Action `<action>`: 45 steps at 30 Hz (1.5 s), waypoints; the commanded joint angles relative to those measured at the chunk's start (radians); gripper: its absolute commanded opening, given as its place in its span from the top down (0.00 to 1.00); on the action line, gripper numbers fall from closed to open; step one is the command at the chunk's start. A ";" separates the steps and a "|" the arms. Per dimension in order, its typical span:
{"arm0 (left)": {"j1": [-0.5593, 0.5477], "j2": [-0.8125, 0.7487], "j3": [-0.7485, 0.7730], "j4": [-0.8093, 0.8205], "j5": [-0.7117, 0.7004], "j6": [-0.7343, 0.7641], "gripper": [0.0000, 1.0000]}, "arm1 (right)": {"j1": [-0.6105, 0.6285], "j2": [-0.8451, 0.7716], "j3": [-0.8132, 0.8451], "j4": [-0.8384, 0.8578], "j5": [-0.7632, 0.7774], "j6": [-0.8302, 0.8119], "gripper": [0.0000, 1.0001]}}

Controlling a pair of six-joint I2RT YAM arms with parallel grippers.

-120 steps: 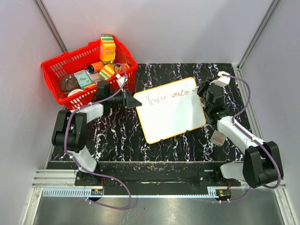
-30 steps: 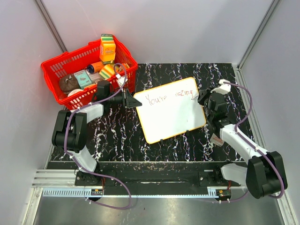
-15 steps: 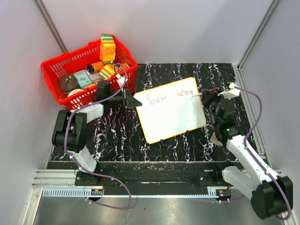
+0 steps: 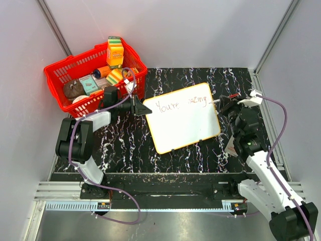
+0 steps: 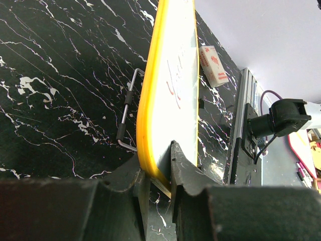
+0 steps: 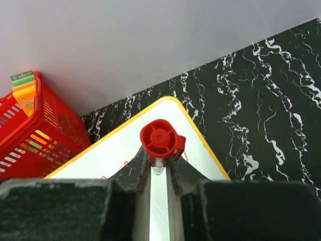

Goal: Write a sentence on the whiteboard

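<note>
The whiteboard [image 4: 186,125] lies tilted mid-table, white with an orange-yellow rim. Across its upper part runs the sentence [image 4: 181,103] in thin red script, beginning "You're". My left gripper [image 4: 142,108] is shut on the board's left corner; in the left wrist view its jaws [image 5: 158,170] pinch the yellow rim [image 5: 145,100]. My right gripper [image 4: 223,102] hovers just off the board's upper right corner, shut on a red marker [image 4: 231,95]. The right wrist view shows the marker's red end [image 6: 160,138] between the fingers, over the whiteboard [image 6: 125,150].
A red basket [image 4: 65,70] with groceries, including an orange juice carton [image 4: 115,52], stands at the back left, close behind my left gripper. A small white box with red print [image 5: 213,65] lies right of the board, partly under my right arm. Grey walls enclose the table.
My right gripper has drawn back to the right with the marker, off the end of the red lettering. The board and my left gripper have stayed put.
</note>
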 commanded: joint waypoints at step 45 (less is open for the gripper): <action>-0.059 0.044 -0.024 -0.075 -0.074 0.214 1.00 | 0.545 0.399 0.059 0.336 -0.020 -0.182 1.00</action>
